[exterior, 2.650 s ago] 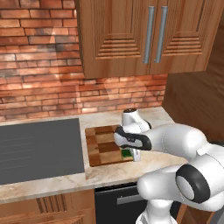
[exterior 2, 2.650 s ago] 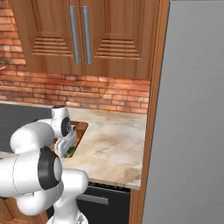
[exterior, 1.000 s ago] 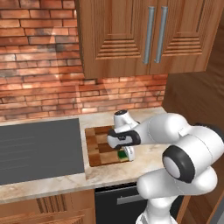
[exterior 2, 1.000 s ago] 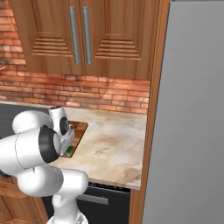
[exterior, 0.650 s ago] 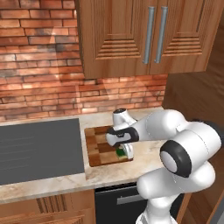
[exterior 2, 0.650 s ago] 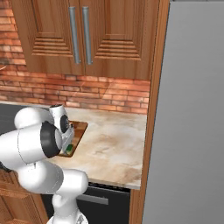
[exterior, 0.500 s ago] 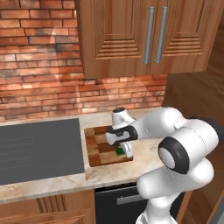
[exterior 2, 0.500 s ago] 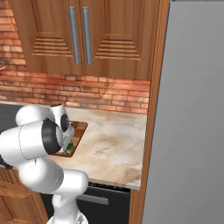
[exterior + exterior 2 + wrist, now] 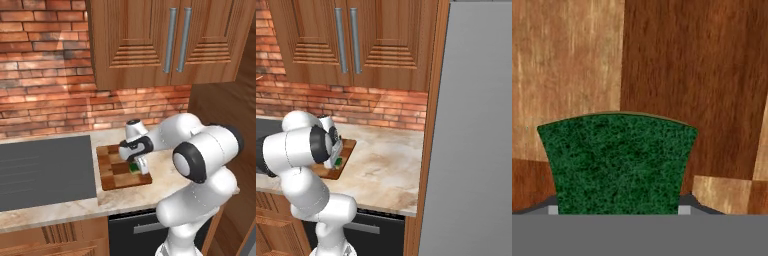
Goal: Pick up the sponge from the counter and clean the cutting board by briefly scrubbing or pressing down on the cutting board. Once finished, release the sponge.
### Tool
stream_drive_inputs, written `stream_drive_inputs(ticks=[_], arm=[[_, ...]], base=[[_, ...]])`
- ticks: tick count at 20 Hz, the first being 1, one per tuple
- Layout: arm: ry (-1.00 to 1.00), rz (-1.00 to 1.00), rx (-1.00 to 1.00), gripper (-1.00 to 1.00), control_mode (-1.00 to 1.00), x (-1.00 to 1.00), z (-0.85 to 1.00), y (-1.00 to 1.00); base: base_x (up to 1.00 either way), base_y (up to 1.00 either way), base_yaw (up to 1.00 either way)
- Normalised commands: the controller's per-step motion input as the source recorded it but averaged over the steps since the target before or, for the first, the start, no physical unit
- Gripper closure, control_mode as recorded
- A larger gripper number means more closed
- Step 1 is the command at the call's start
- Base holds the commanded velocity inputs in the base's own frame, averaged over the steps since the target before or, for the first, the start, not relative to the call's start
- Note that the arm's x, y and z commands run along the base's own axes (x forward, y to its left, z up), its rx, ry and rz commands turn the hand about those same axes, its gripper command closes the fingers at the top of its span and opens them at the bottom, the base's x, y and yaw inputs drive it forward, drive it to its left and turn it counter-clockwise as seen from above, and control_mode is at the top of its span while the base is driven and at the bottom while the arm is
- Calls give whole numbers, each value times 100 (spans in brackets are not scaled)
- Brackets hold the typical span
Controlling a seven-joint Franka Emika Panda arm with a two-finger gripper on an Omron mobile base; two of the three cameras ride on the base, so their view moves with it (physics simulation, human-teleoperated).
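- Left base cam gives me the best overall look: the cutting board (image 9: 122, 167) lies flat on the counter (image 9: 65, 205), just right of the dark grey cooktop (image 9: 45, 170), and my gripper (image 9: 136, 168) is down on the board's right half with a bit of the green sponge (image 9: 134, 168) peeking out under it.
- Right base cam is mostly my own arm in the way. I only catch the board's right-hand strip (image 9: 340, 165) and a tiny green speck of sponge (image 9: 337, 162) beside the hand (image 9: 334, 161). It does show the long bare stretch of counter (image 9: 386, 167) running right to a tall grey panel (image 9: 471, 130), which the left cam misses.
- Hand cam is right up close: the sponge's dark green scrub face (image 9: 617, 162) sits between the finger tips (image 9: 552, 207), with light and dark wood squares of the board (image 9: 692, 90) directly behind it. It looks pressed against the wood or nearly so, can't say for sure.
- Jaws: clamped on the sponge, one tip at each bottom corner.
- Arm pose: folded forward and low, elbow bulging toward the right in the left cam, wrist pointing down over the board.
- Count: one sponge, one cutting board, one cooktop, two cabinet doors overhead (image 9: 170, 40) with two vertical handles.
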Motion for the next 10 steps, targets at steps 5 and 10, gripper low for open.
stream_drive_inputs(ticks=[5, 10], arm=[[-5, 0, 0, 100, -100, 60, -3, 0], [-9, 0, 2, 100, -100, 59, -1, 0]], base=[[0, 0, 0], [0, 0, 0]])
